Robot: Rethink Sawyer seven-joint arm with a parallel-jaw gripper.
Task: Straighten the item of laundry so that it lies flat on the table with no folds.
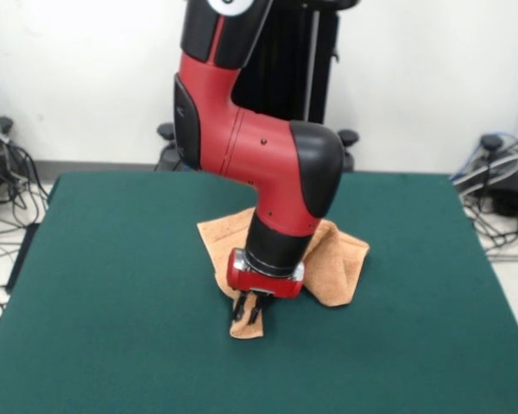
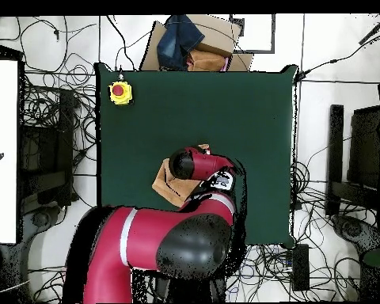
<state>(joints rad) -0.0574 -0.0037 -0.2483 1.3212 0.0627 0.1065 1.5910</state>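
Bare table point(image 1: 112, 285) lies open on every side of the crumpled towel point(image 1: 337, 263); the arm point(image 1: 268, 164) leans over the towel's middle; a yellow button box point(image 2: 120, 93) occupies one corner, well apart.

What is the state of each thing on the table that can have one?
Towel: crumpled, folded over itself, not flat.
Gripper: down at the towel's front corner, fingers pointing down; open or shut not clear.
Table: bears the towel near its middle.
Yellow box with red button: sits at a table corner, untouched.
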